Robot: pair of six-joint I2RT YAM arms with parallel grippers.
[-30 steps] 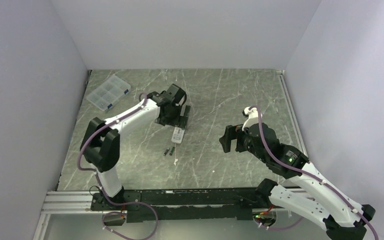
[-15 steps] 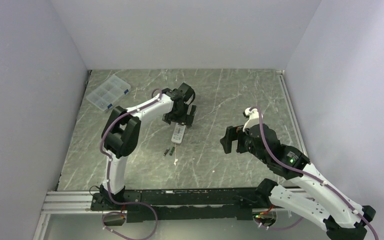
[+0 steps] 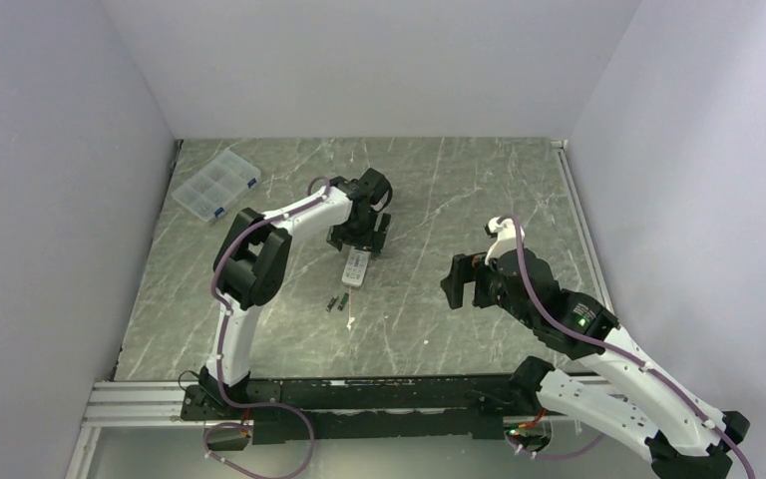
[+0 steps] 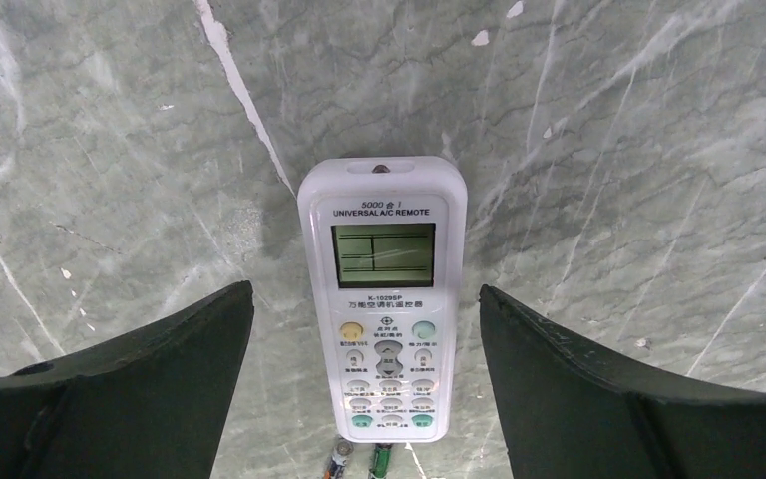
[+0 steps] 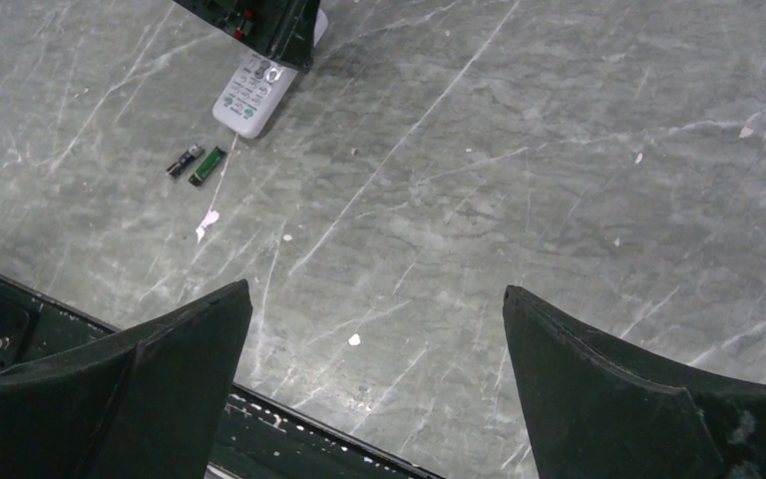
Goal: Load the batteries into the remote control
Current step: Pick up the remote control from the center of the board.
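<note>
While the remote control lies face up, the left gripper straddles it, jaws apart, not touching; the batteries lie just beside its button end. Closing squarely on its long sides should let it flip.

The remote control lies on the table. Just before it, slightly left, lie the batteries, side by side. The left gripper straddles its far end without touching. A compartment box sits far behind-left of it, and the right gripper well to its right.
</note>
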